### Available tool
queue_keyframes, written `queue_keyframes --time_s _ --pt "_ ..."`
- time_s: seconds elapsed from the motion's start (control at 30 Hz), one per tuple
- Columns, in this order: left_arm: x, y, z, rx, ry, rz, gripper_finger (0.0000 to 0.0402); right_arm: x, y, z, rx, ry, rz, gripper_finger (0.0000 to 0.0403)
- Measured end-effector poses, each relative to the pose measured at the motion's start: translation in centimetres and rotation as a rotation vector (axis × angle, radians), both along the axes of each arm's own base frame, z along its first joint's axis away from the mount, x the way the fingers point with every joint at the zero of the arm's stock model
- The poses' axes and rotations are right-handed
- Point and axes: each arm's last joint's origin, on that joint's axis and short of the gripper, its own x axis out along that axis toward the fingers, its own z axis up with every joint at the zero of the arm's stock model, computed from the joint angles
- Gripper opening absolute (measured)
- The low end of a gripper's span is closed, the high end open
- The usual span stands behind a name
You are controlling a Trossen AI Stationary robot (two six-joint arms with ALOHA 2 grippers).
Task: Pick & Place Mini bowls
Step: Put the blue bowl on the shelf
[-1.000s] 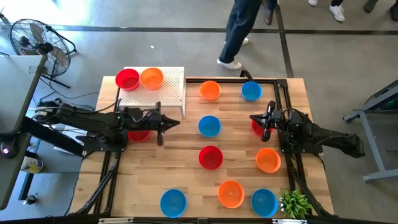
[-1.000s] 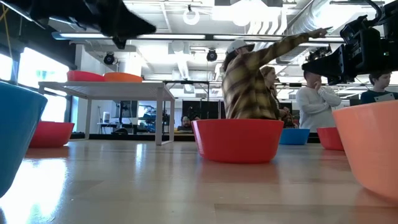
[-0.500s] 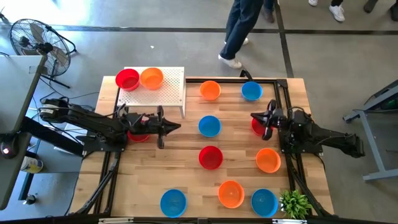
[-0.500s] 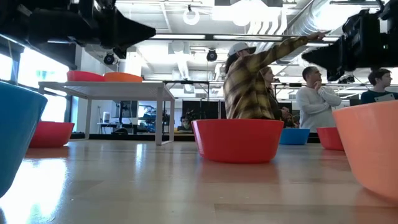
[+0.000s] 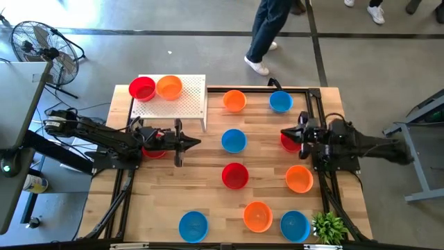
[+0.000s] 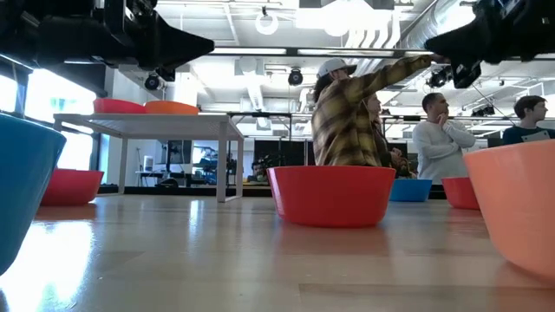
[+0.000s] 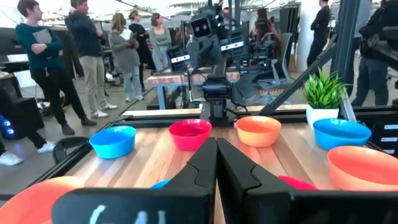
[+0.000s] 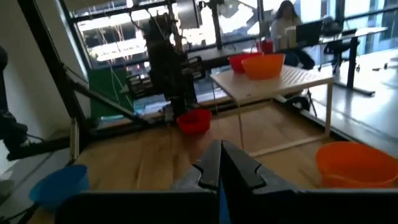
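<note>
High view: my left claw point(image 5: 196, 143), pinched together and empty, points at the blue bowl point(image 5: 234, 140) mid-table.

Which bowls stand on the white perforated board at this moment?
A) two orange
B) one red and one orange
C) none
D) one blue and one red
B: in the high view the white perforated board carries a red bowl and an orange bowl side by side.
</note>
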Motion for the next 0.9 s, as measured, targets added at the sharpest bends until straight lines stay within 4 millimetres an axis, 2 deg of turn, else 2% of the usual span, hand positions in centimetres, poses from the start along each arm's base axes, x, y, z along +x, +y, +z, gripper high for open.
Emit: queue_keyframes --time_s 0.3,0.5,0.73,0.9 --pt "0.0 0.0 -0.1 0.027 0.008 0.010 0.0000 3.8 3.2 1.8 0.067 0.361 0.043 0.0000" --pt "0.0 0.0 -0.2 0.027 0.027 0.011 0.0000 5.3 6.1 2.2 0.142 0.551 0.047 0.0007" --pt "0.0 0.0 -0.4 0.004 0.040 0.005 0.0000 6.4 9.7 2.2 0.255 0.779 0.104 0.0061" --pt "0.0 0.0 -0.6 -0.009 0.059 0.004 0.0000 7.0 12.3 1.2 0.345 0.984 0.177 0.0105"
